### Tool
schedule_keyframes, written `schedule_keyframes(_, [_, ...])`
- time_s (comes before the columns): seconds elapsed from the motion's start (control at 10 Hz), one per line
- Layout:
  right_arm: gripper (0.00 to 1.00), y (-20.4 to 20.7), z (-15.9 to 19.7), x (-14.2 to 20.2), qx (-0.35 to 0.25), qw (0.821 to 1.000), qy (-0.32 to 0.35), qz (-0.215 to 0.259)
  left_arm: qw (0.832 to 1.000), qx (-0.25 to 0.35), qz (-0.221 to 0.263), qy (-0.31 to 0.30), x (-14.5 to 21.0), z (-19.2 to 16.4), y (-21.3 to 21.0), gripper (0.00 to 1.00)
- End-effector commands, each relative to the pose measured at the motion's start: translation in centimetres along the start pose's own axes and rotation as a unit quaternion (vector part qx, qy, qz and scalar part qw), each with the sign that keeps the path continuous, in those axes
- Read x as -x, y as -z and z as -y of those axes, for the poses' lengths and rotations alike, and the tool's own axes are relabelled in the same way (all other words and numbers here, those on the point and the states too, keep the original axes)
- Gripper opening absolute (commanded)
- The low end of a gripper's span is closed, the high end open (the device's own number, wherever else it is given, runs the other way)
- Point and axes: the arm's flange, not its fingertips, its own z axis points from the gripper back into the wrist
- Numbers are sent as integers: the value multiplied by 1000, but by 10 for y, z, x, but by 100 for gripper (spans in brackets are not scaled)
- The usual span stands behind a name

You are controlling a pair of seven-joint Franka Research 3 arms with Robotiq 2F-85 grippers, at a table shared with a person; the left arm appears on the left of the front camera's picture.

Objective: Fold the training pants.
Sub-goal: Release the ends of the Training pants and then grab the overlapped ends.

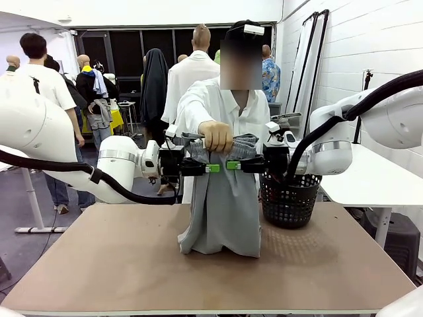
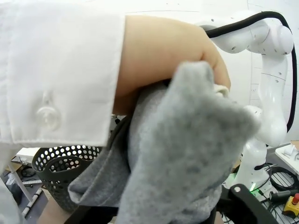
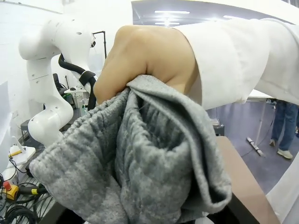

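While the person across the tabletop (image 1: 132,264) grips the bunched waistband of the training pants (image 1: 225,198) in one hand (image 1: 217,137), I have both of my arms drawn in level at that same height, one from each side. The pants hang straight down from that hand in front of the person's white shirt, and their lower ends crumple onto the brown tabletop near its middle.

My left pincer (image 1: 213,168) points inward from the left, its green pads just under the hand, against the hanging grey cloth. My right pincer (image 1: 232,165) points inward from the right to meet it, so the two sets of green tips sit just apart at the middle of the waistband. Whether either pincer is pinching the fabric or only lying against it, I cannot tell: the cloth hides the fingers.

From my left wrist, the grey fabric (image 2: 187,154) bulges close in front, with the person's hand (image 2: 168,60) and a buttoned white cuff (image 2: 56,74) above it. From my right wrist, the gathered waistband (image 3: 140,163) fills the near field, the hand (image 3: 149,56) clamped over its top.

A black perforated basket (image 1: 289,198) stands on the tabletop just right of the pants.
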Motion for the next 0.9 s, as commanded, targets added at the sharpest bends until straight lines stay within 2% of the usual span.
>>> schedule_keyframes(0.0, [0, 4, 7, -4, 4, 1000, 7, 9, 1000, -16, 3, -6, -7, -4, 3, 0])
schedule_keyframes(0.4, [0, 3, 10, -5, -9, 1000, 22, 1, 1000, -15, 6, -15, -4, -8, 3, 0])
schedule_keyframes(0.7, [0, 1, 16, -5, -7, 1000, 22, -1, 1000, -17, -11, -13, -1, -19, 9, 0])
schedule_keyframes(0.8, [0, -2, 19, -3, -17, 1000, 7, 8, 980, -63, -174, -79, -5, -31, 11, 0])
